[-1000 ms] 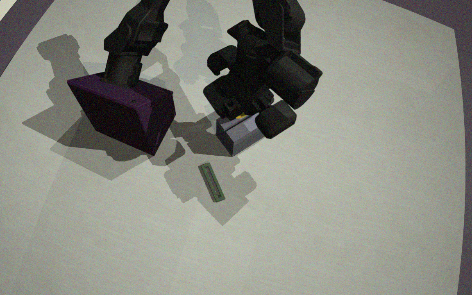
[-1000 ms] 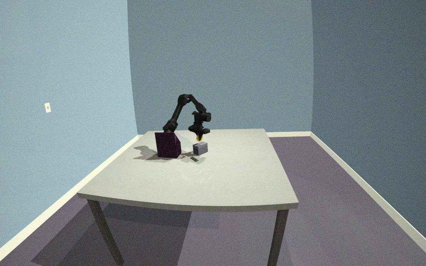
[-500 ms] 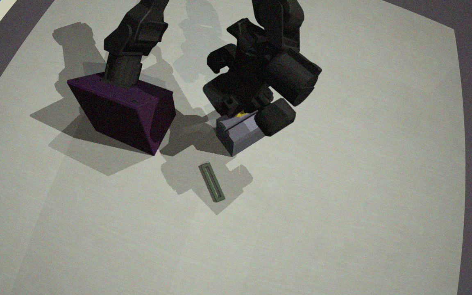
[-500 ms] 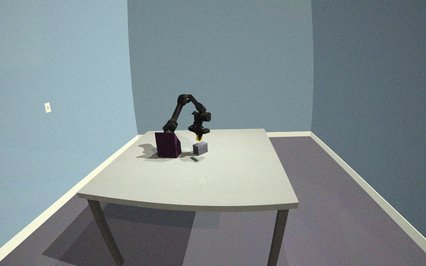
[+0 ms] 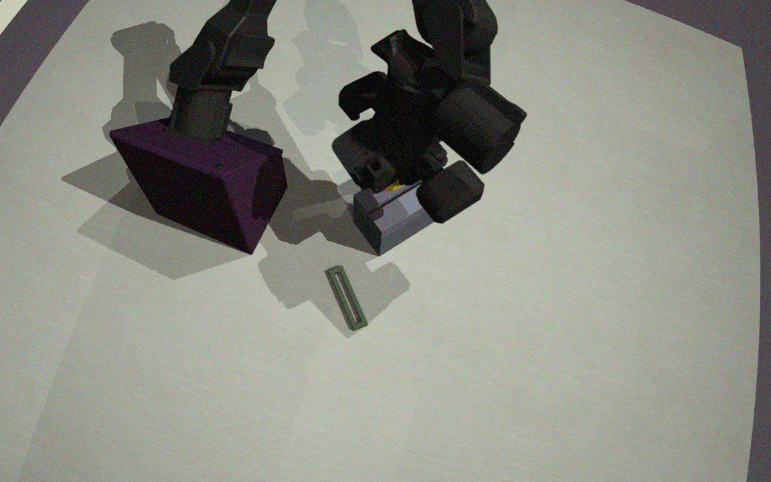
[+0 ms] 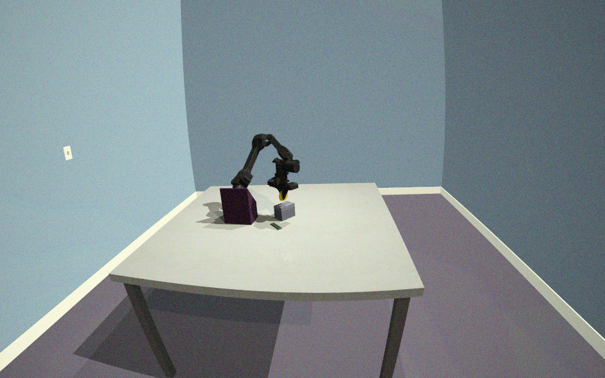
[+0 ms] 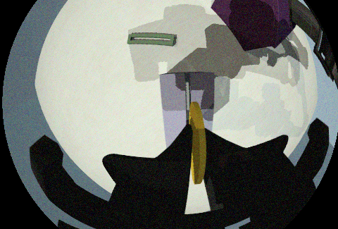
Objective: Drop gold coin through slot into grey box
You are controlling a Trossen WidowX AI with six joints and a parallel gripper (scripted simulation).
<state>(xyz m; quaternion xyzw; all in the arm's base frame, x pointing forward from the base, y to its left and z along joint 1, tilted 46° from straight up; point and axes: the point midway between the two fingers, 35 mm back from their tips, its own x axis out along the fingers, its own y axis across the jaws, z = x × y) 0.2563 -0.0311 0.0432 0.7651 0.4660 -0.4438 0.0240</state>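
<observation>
My gripper [image 6: 283,192] [image 7: 191,128] is shut on the gold coin [image 5: 393,186] [image 6: 286,197] [image 7: 198,148], which hangs on edge below the fingers. The closed grey box [image 5: 403,223] [image 6: 284,211] [image 7: 174,95] is beneath it. The coin is over the box and appears a little above its lid in the exterior view. In the wrist view, the coin's edge runs nearly along the dark slot [image 7: 187,96], slightly to its right. The gripper hides part of the lid. The green holder [image 5: 358,325] [image 6: 275,226] [image 7: 151,42] is empty on the table.
A dark purple block [image 5: 191,191] [image 6: 238,207] [image 7: 260,14] stands beside the box, with the arm's base on it. The pale table [image 5: 526,359] [image 6: 333,253] carries everything. Arm shadows fall around the holder and box.
</observation>
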